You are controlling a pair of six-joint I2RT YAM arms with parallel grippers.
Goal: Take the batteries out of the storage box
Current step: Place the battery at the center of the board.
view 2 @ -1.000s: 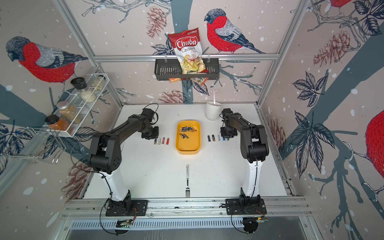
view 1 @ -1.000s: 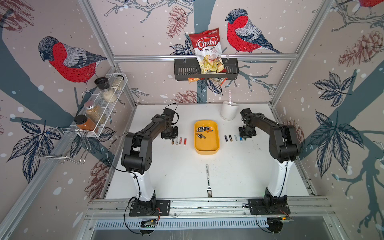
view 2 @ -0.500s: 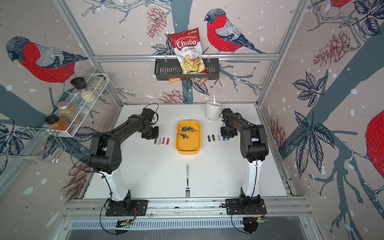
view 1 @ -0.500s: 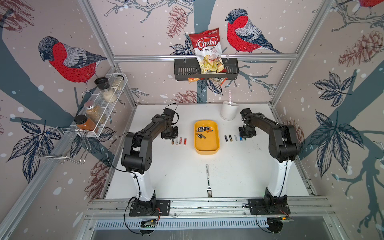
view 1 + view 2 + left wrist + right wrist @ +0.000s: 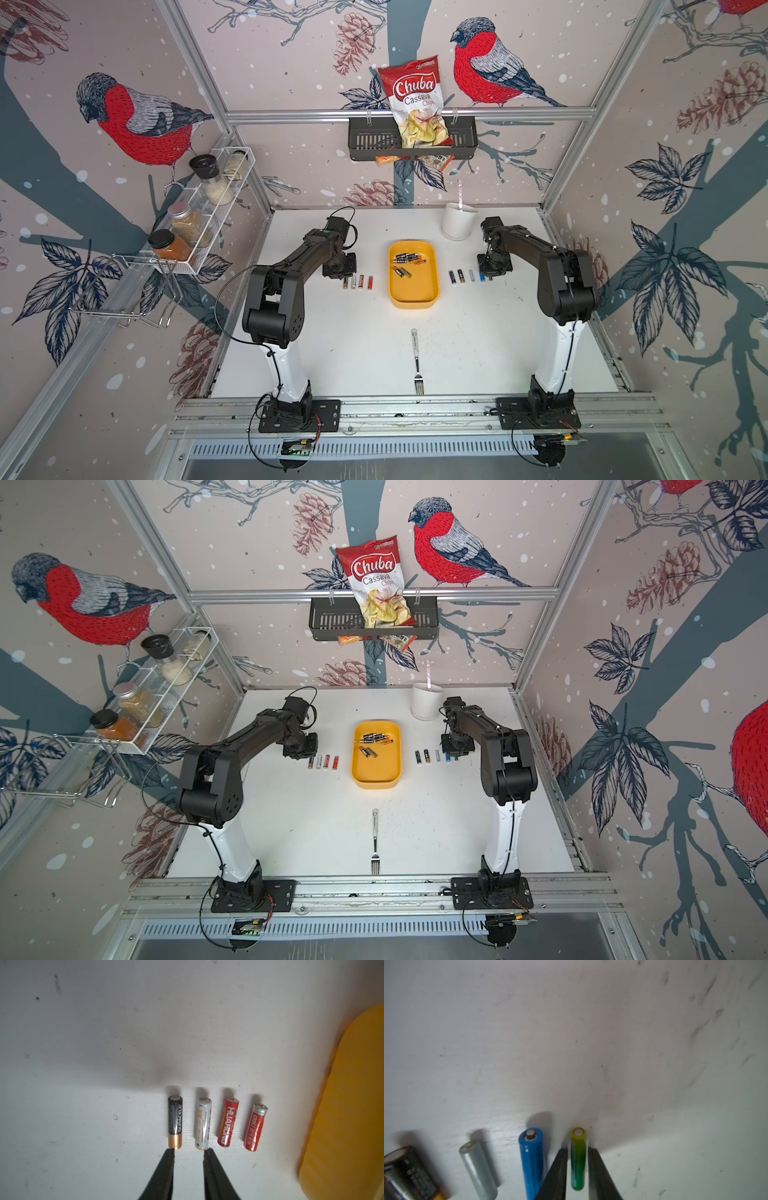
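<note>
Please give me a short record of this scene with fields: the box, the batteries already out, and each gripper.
storage box: yellow, mid table, several batteries inside
left row: four batteries lying outside the box
right row: five batteries lying outside the box
left gripper: open, empty, tips at the left row's end
right gripper: jaws on either side of green battery; contact unclear

Tray looks like smooth yellow plastic, pretty matt tbh. Batteries have glossy wrapped sleeves and bare metal caps; the red ones catch the light most. Table is matt white, scuffed and speckled with dark marks. Fork is shiny metal. Chip bag is glossy, crinkly film.
</note>
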